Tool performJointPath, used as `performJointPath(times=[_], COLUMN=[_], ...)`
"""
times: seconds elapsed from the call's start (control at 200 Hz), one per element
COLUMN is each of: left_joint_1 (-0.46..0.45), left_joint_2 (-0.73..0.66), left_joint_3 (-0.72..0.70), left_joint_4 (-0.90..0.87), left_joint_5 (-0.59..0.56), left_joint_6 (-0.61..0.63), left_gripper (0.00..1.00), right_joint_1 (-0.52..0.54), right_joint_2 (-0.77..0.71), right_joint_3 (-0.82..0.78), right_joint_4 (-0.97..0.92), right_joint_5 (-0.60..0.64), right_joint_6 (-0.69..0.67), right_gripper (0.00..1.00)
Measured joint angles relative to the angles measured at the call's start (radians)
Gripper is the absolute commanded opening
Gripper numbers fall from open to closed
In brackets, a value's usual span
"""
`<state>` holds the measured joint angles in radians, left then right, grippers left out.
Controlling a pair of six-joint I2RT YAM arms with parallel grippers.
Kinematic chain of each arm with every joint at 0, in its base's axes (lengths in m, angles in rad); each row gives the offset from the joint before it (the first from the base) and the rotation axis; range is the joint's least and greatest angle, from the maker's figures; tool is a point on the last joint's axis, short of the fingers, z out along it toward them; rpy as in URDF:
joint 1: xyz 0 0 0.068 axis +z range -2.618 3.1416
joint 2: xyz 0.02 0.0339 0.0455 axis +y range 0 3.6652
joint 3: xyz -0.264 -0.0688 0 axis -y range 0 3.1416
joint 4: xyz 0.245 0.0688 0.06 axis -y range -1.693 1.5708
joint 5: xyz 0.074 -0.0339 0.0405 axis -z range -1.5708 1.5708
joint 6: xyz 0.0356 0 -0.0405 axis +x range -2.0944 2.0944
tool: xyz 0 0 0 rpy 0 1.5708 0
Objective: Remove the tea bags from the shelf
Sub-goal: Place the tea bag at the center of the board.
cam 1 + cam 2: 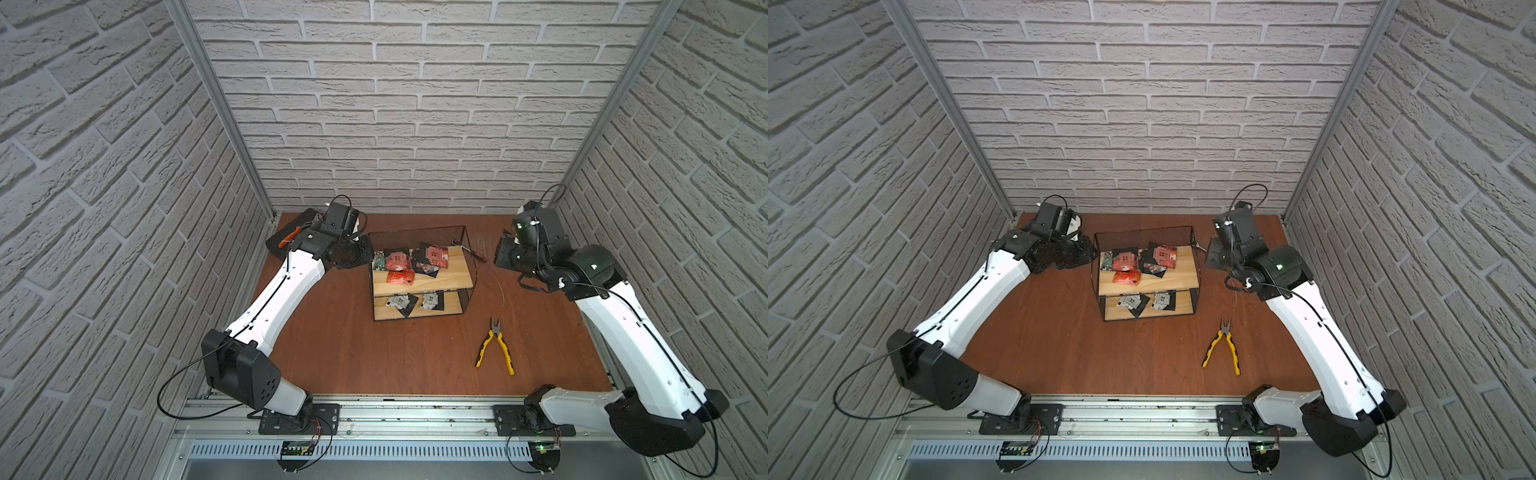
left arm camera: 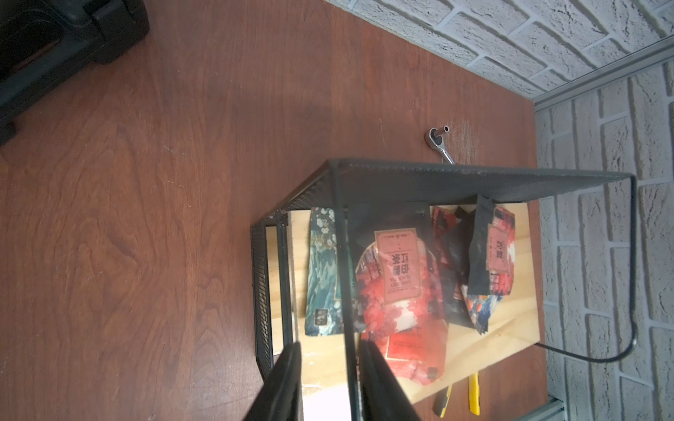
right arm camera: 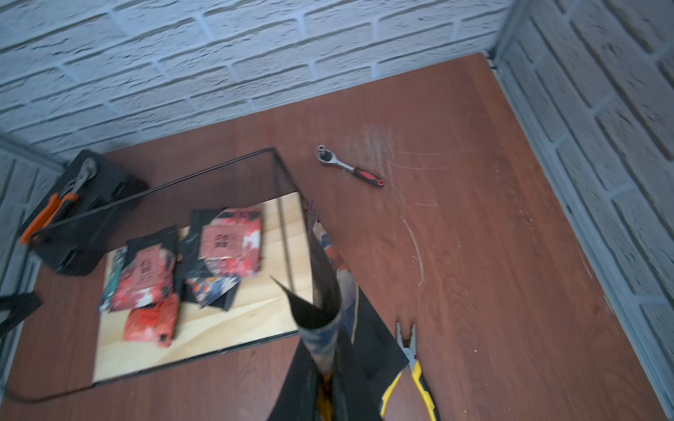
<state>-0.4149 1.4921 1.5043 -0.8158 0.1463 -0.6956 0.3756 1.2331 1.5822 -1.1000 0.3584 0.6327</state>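
**Right fingers** (image 3: 291, 393): closed hard on one dark bag (image 3: 321, 291), pinched low. The free end curls up into a trough. It hangs just right of the shelf (image 1: 455, 272), clear of the frame.

**Left fingers** (image 2: 370, 364): part open and holding nothing, one on each side of an upright wire at the shelf's left end. Cannot tell whether they touch the wire.

**On the shelf:** bags (image 1: 397, 262) lie in an overlapping heap of red, black and one green along most of the top board. Two grey-white ones (image 1: 399, 301) lie on the lower board, towards its near edge.

**Handling (my judgement):**
- The bags look very light, thin and crinkly, so they will bend rather than resist.
- The glossy skin may slip in the grip.
- Best hold is a free edge or corner, not the flat face.
- Overlapped bags may drag their neighbours along.
- The top tier is open from above. The lower tier needs a low reach in from the near side, under the top board.

**Surface:** the table (image 1: 332, 332) is smooth red-brown wood, scuffed at far right.

**Room:**
- Pliers (image 1: 496, 347) lie near right.
- A ratchet (image 3: 348, 167) lies far right of the shelf.
- A black case (image 2: 54, 36) sits far left.
- Brick walls (image 1: 415, 124) close in on three sides.
- Widest bare stretch of table is on the near side.
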Motion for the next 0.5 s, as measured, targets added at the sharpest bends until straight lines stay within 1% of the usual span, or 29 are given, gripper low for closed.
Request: performJointPath(times=[0.08, 0.165, 0.275, 0.31, 0.385, 0.5], left_joint_1=[0.0, 0.0, 0.0, 0.0, 0.0, 0.0], left_joint_2=[0.0, 0.0, 0.002, 0.004, 0.009, 0.014], left_joint_3=[0.0, 0.0, 0.0, 0.0, 0.0, 0.003], left_joint_4=[0.0, 0.0, 0.0, 0.0, 0.0, 0.0], left_joint_5=[0.0, 0.0, 0.0, 0.0, 0.0, 0.001], left_joint_6=[0.004, 0.005, 0.006, 0.006, 0.007, 0.007], left_gripper=[0.32, 0.32, 0.32, 0.32, 0.32, 0.32], right_joint_1=[-0.097, -0.166, -0.23, -0.243, -0.255, -0.255], right_joint_2=[-0.029, -0.03, 0.024, 0.059, 0.147, 0.248], right_joint_3=[-0.135, -0.287, -0.469, -0.504, -0.55, -0.592], right_joint_4=[0.018, 0.06, 0.119, 0.132, 0.173, 0.248], right_joint_5=[-0.024, -0.072, -0.169, -0.196, -0.25, -0.31], right_joint_6=[0.008, 0.014, 0.024, 0.026, 0.028, 0.034], right_gripper=[0.06, 0.08, 0.07, 0.06, 0.06, 0.08])
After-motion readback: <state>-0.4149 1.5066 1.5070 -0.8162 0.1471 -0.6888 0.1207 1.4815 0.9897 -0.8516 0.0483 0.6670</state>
